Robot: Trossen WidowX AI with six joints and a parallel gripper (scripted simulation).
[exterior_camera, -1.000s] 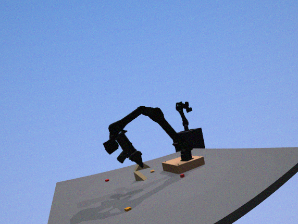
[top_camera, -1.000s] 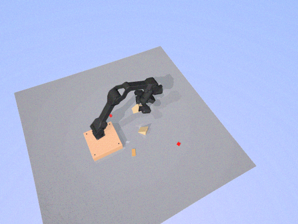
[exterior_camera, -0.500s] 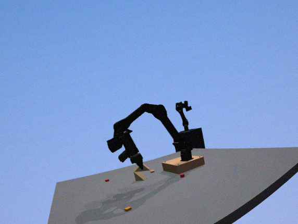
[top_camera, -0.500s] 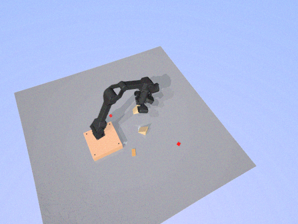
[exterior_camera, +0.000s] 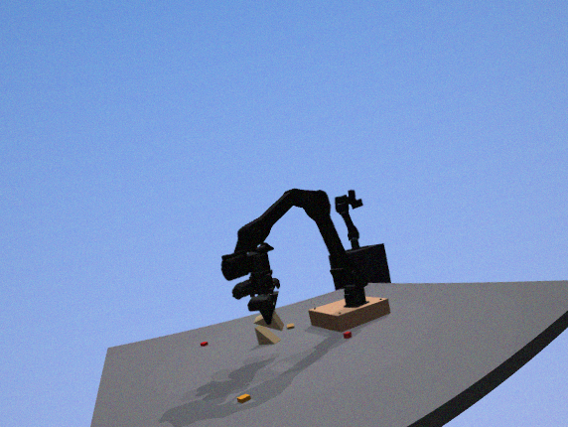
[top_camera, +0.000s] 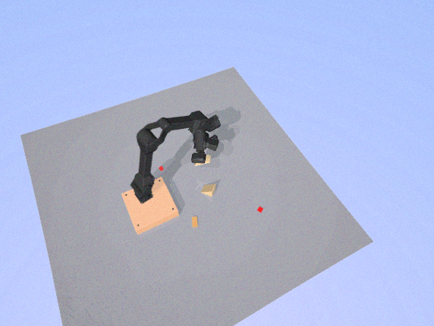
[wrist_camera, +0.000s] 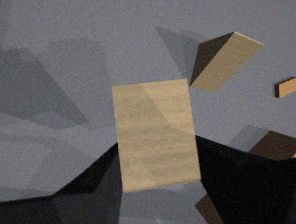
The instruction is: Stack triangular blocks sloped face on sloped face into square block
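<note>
One triangular block (top_camera: 208, 159) (exterior_camera: 278, 323) (wrist_camera: 157, 130) is between the fingers of my gripper (top_camera: 199, 158) (exterior_camera: 269, 320) (wrist_camera: 153, 143), which is shut on it. The wrist view shows a rectangular face of it, slightly turned; its other faces are mostly hidden. It is held up off the table, apart from the other block. The other triangular block (top_camera: 209, 188) (exterior_camera: 266, 337) (wrist_camera: 225, 65) rests alone on the table, and in the exterior view its slope falls to the right. In the wrist view it lies up and right of the held block.
A small orange brick (top_camera: 194, 222) (exterior_camera: 290, 326) (wrist_camera: 287, 87) lies past the resting block; another orange brick (exterior_camera: 243, 398) shows in the exterior view. One red cube (top_camera: 161, 168) (exterior_camera: 348, 335) lies near the wooden base (top_camera: 153, 212) (exterior_camera: 325, 322); another red cube (top_camera: 259, 209) (exterior_camera: 204, 344) lies farther out.
</note>
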